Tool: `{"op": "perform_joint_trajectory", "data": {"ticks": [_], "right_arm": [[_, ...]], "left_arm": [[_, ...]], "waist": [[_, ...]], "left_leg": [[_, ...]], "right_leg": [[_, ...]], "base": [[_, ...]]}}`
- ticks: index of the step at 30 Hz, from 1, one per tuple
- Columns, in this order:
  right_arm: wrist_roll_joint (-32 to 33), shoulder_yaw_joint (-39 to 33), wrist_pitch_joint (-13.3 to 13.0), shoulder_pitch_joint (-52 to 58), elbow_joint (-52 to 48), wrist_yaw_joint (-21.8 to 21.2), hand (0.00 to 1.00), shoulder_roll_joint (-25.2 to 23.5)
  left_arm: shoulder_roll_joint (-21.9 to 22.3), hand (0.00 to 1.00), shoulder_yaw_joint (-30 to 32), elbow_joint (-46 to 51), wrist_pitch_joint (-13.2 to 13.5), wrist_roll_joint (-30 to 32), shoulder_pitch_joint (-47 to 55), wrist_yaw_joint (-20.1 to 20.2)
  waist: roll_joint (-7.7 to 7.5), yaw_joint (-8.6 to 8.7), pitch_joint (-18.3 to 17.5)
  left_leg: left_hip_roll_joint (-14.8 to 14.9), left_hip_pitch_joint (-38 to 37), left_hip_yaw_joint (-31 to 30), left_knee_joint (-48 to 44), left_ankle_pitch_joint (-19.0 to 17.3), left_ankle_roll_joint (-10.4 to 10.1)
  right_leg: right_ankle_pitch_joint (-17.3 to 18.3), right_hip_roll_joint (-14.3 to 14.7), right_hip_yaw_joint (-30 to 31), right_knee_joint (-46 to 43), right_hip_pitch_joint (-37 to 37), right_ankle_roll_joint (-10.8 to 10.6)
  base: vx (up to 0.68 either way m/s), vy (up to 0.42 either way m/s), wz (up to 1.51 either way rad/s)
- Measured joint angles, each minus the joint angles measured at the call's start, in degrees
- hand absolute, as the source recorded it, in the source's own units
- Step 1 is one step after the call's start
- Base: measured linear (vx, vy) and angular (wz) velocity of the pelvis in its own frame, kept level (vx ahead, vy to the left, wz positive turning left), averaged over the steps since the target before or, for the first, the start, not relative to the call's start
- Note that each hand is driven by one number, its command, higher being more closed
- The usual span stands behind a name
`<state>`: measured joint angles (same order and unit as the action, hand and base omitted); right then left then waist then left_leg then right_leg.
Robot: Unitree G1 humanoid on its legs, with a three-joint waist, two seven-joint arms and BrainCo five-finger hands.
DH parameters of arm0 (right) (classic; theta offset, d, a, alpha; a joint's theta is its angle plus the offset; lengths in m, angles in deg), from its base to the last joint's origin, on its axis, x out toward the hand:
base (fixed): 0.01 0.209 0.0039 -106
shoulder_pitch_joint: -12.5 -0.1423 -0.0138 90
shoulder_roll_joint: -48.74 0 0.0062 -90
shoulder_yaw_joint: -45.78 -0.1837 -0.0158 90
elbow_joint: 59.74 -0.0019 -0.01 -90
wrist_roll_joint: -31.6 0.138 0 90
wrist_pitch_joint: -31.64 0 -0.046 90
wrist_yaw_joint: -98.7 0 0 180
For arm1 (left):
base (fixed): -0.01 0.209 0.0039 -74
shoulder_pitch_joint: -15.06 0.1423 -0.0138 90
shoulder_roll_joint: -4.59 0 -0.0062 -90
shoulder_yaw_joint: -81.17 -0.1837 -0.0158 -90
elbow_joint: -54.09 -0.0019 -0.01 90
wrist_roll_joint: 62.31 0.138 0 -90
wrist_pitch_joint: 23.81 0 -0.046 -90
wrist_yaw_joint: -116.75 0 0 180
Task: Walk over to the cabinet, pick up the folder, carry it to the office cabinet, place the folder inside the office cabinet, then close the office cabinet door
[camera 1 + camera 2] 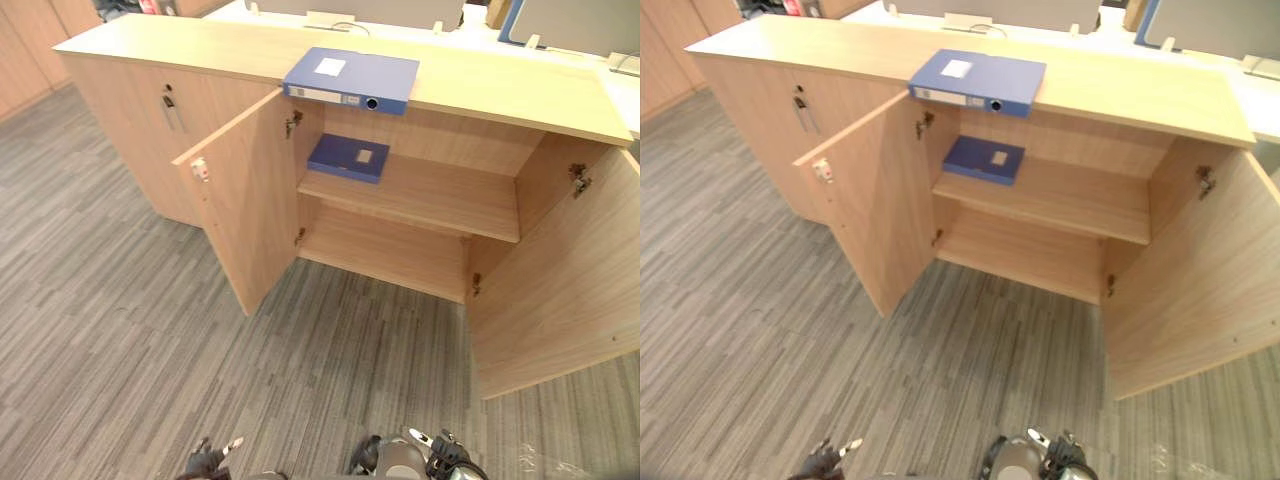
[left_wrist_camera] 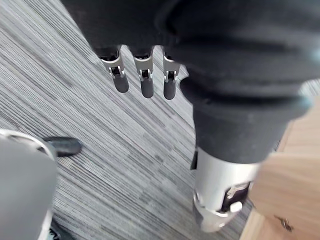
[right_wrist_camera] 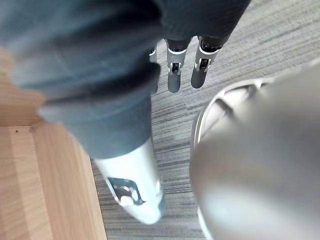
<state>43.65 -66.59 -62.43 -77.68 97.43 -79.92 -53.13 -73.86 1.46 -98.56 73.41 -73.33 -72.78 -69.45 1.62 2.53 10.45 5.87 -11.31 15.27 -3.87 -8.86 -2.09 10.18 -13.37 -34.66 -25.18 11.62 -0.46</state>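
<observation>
Grey striped carpet (image 1: 120, 330); wood-grain cabinet (image 1: 500, 85), doors open; flat blue folder (image 1: 350, 78) on top; left hand (image 2: 146, 82), right hand (image 3: 174, 75) loose-fingered, empty.

right-hand door (image 1: 575, 285) cut off, folder label (image 1: 330, 67) illegible

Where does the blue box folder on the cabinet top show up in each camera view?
Left eye view: blue box folder, upper centre, on the cabinet top at its front edge.
Right eye view: same folder, upper centre, slightly further left.
Left wrist view: left hand hanging open over grey floor.
Right wrist view: right hand open over the floor.
Shared landmark: smaller blue folder on the shelf below.
</observation>
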Motion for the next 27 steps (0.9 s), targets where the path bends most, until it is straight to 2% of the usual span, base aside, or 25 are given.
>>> {"op": "perform_joint_trajectory", "data": {"ticks": [2,3,4,5,6,7,8,9,10,11,12,14,16,17,18,19,20,21,22,23,24,26,27], "right_arm": [[-1.09,-0.07,0.11,1.86,0.12,0.03,0.00,0.02],[-2.09,-0.16,0.22,3.05,0.49,0.02,0.00,0.60],[-2.34,-0.02,0.37,3.44,0.61,0.04,0.00,1.16],[-2.26,-0.09,0.55,3.65,1.22,0.06,0.00,1.39],[-2.10,-0.46,0.55,3.75,1.45,0.11,0.00,1.13],[-2.16,-0.82,0.67,3.96,2.24,0.11,0.00,1.20],[-2.22,-1.14,0.92,4.09,2.55,0.13,0.00,1.25],[-2.22,-1.31,1.43,4.56,2.82,0.13,0.00,1.35],[-2.23,-1.12,1.68,4.85,2.72,0.17,0.00,1.33],[-2.20,-0.97,1.69,4.86,2.75,0.26,0.00,1.32],[-2.14,-0.97,1.75,4.84,2.76,0.41,0.00,1.38],[-2.12,-0.83,1.77,4.36,2.80,0.70,0.00,1.38],[-2.12,-0.42,1.91,3.76,2.99,1.11,0.00,1.50],[-2.21,-0.17,1.86,3.09,3.37,1.32,0.00,1.61],[-2.21,-0.06,1.85,2.90,3.33,1.36,0.00,1.50],[-2.24,-0.03,1.82,2.66,3.18,1.41,0.00,1.17],[-2.26,0.12,1.83,2.69,3.09,1.51,0.00,1.01],[-2.26,0.69,1.84,2.78,3.05,1.58,0.00,0.95],[-2.24,2.18,1.82,2.72,2.79,1.71,0.00,0.53],[-2.27,3.52,1.79,2.37,2.21,1.70,0.00,-0.31],[-2.32,3.92,1.82,1.77,2.17,1.69,0.00,-0.74],[-2.55,3.84,1.81,1.40,2.22,1.62,0.00,-1.80],[-3.47,3.81,1.70,1.32,2.19,1.52,0.00,-2.32]], "left_arm": [[0.56,0.00,-0.79,0.25,0.16,0.07,-0.94,-0.07],[2.30,0.00,-1.29,0.10,0.20,0.05,-0.78,-0.17],[3.08,0.00,-1.45,0.14,0.29,0.00,-0.42,-0.18],[4.20,0.00,-2.14,0.15,0.32,-0.33,-0.62,-0.19],[4.54,0.00,-2.43,0.12,0.32,-0.41,-0.62,-0.19],[4.68,0.00,-2.49,0.26,0.57,-1.87,-1.03,-0.19],[4.71,0.00,-2.46,0.29,0.60,-2.70,-1.04,-0.13],[4.73,0.00,-2.16,0.31,0.69,-3.55,-0.95,-0.03],[4.68,0.00,-1.96,0.46,0.83,-4.13,-0.88,0.04],[4.57,0.00,-1.88,0.81,0.82,-4.76,-0.87,0.10],[4.60,0.00,-1.17,1.44,0.80,-4.90,-0.73,0.17],[4.20,0.00,0.49,2.00,0.83,-5.19,-0.63,0.21],[3.50,0.00,1.33,2.62,0.95,-5.22,-0.06,0.24],[2.52,0.00,1.41,2.56,1.07,-5.13,0.73,0.30],[2.15,0.00,1.38,2.50,0.94,-5.11,1.12,0.31],[1.71,0.00,1.73,2.73,1.13,-5.22,1.47,0.36],[1.73,0.00,1.90,2.59,1.11,-5.23,1.36,0.37],[2.00,0.00,1.94,2.59,1.12,-5.22,1.63,0.37],[1.76,0.00,2.16,2.54,1.13,-5.14,1.58,0.41],[0.92,0.00,2.45,2.60,1.20,-5.10,1.09,0.36],[0.55,0.00,3.42,2.45,1.12,-5.61,1.05,0.39],[-0.09,0.00,4.35,2.40,0.95,-5.80,0.96,0.43],[0.00,0.00,4.31,2.33,0.77,-5.77,1.24,0.46]], "waist": [[-0.55,0.29,-0.04],[0.07,1.31,-0.17],[1.16,1.48,-0.82],[2.60,1.79,-0.98],[2.63,1.94,-0.98],[2.49,2.11,-0.92],[2.49,2.05,-0.90],[2.41,1.76,-0.81],[2.08,1.78,-0.60],[2.06,1.52,-0.60],[2.03,1.32,-0.54],[1.72,0.84,-0.40],[1.47,-0.51,-0.21],[0.82,-1.09,0.16],[0.35,-1.33,0.37],[-0.41,-1.74,0.68],[-0.66,-1.97,0.66],[-0.83,-2.13,0.39],[-1.48,-1.92,0.06],[-3.31,-1.95,-0.19],[-4.43,-2.16,-0.21],[-5.44,-2.31,-0.71],[-5.52,-2.61,-0.83]], "left_leg": [[-0.20,-2.00,-0.39,0.11,-1.49,-1.67],[0.71,-3.96,-1.42,0.02,-3.36,-3.08],[1.48,-3.78,-1.77,-0.17,-3.39,-3.02],[2.73,-3.44,-2.43,-2.38,-3.41,-3.06],[3.30,-2.41,-2.61,-4.91,-3.43,-3.09],[5.38,1.34,-3.22,-14.95,-3.78,-4.31],[6.56,2.62,-3.35,-19.75,-3.62,-5.92],[8.55,4.92,-4.12,-29.71,-2.70,-10.59],[9.13,6.68,-4.79,-37.46,-2.32,-11.60],[9.49,8.92,-5.00,-45.18,-2.34,-11.56],[9.55,12.16,-4.56,-53.11,-3.10,-10.14],[9.36,16.76,-3.03,-57.64,-5.00,-7.13],[8.08,20.75,-2.90,-52.79,-7.70,-5.22],[6.25,22.54,-4.67,-42.63,-8.59,-4.77],[5.23,22.84,-5.84,-37.72,-8.43,-4.61],[3.63,23.31,-9.27,-27.54,-6.97,-3.87],[2.67,23.25,-12.29,-18.82,-0.29,-3.55],[2.03,22.42,-12.41,-16.71,4.06,-4.21],[0.03,21.24,-11.99,-15.34,7.08,-2.89],[-1.78,21.64,-11.15,-15.62,6.13,-1.83],[-2.57,22.48,-10.90,-18.74,4.32,-0.69],[-3.79,21.42,-10.72,-20.50,3.06,0.36],[-4.80,18.15,-9.72,-19.37,2.55,1.14]], "right_leg": [[-4.08,0.11,0.20,5.05,-0.47,0.14],[-7.50,0.35,0.47,3.29,-0.92,2.45],[-6.07,0.95,0.19,2.69,-0.63,2.32],[-3.15,2.03,0.27,1.75,-0.56,1.92],[-2.31,2.46,0.33,1.73,-0.70,2.01],[-1.29,3.88,0.40,2.80,-2.49,2.79],[-0.99,4.80,0.49,3.61,-3.78,3.09],[-0.57,7.10,0.87,6.13,-7.46,3.69],[-0.28,8.66,1.80,8.19,-10.10,3.95],[0.05,9.85,2.83,9.82,-12.37,3.80],[0.82,11.24,4.89,11.88,-14.99,3.91],[0.89,12.25,7.63,14.60,-18.71,3.72],[0.14,12.04,11.47,16.40,-21.23,2.49],[-0.11,10.61,13.98,17.16,-23.32,1.83],[0.01,9.63,14.90,17.68,-23.95,1.05],[0.32,7.77,16.35,19.12,-25.77,-1.26],[0.90,6.11,17.54,20.54,-27.52,-3.26],[0.92,5.53,18.07,21.03,-28.21,-4.28],[0.80,3.86,18.54,21.94,-29.20,-4.77],[-0.49,2.05,18.35,22.49,-29.04,-4.15],[-2.64,0.92,18.41,22.71,-29.22,-6.09],[-4.87,-0.92,18.74,22.11,-30.40,-8.25],[-6.04,-2.33,19.57,18.41,-30.47,-8.67]], "base": [[0.36,-0.173,0.22],[0.41,-0.195,0.17],[0.48,-0.223,0.03],[0.41,-0.197,-0.13],[0.62,-0.351,-0.20],[0.57,-0.333,-0.18],[0.67,-0.348,-0.27],[0.56,-0.196,-0.34],[0.49,-0.121,-0.49],[0.44,-0.052,-0.61],[0.32,-0.014,-0.60],[0.38,0.016,-0.80],[0.37,0.118,-1.18],[0.29,0.187,-1.13],[0.34,0.267,-1.25],[0.30,0.283,-0.88],[0.34,0.316,-0.76],[0.32,0.275,-0.43],[0.42,0.346,-0.13],[0.48,0.395,-0.05],[0.46,0.387,0.00],[0.34,0.274,-0.15],[0.40,0.329,-0.44]]}}
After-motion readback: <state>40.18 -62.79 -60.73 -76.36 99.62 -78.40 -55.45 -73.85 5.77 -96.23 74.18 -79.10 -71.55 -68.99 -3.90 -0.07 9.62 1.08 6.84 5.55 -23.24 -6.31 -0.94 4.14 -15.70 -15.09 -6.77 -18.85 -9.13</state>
